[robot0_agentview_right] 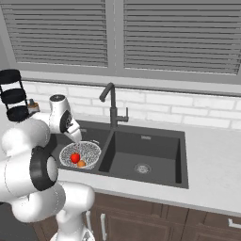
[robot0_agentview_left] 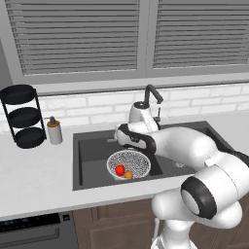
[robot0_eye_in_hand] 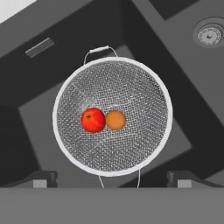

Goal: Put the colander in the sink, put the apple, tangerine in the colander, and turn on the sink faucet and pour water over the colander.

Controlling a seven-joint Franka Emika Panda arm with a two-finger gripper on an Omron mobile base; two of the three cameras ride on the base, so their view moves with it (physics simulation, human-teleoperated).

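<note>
The colander [robot0_eye_in_hand: 131, 87] is a round wire-mesh bowl with a pale rim, and it sits in the left basin of the dark sink [robot0_agentview_right: 181, 155]. Inside it the red apple [robot0_eye_in_hand: 93, 120] and the orange tangerine [robot0_eye_in_hand: 115, 120] lie side by side, touching. All three also show from the base: colander [robot0_agentview_left: 138, 159], apple [robot0_agentview_left: 119, 169], tangerine [robot0_agentview_left: 128, 174]. My gripper [robot0_eye_in_hand: 113, 181] hangs open and empty above the colander, looking straight down into it, with the hand [robot0_agentview_right: 75, 136] over its rim. The dark faucet [robot0_agentview_right: 110, 101] rises behind the divider between the basins.
A black three-tier rack [robot0_agentview_left: 23, 115] and a white pump bottle [robot0_agentview_left: 54, 130] stand on the counter left of the sink. The right basin has a round metal drain [robot0_agentview_right: 142, 168]. A tiled wall and shuttered windows close off the back.
</note>
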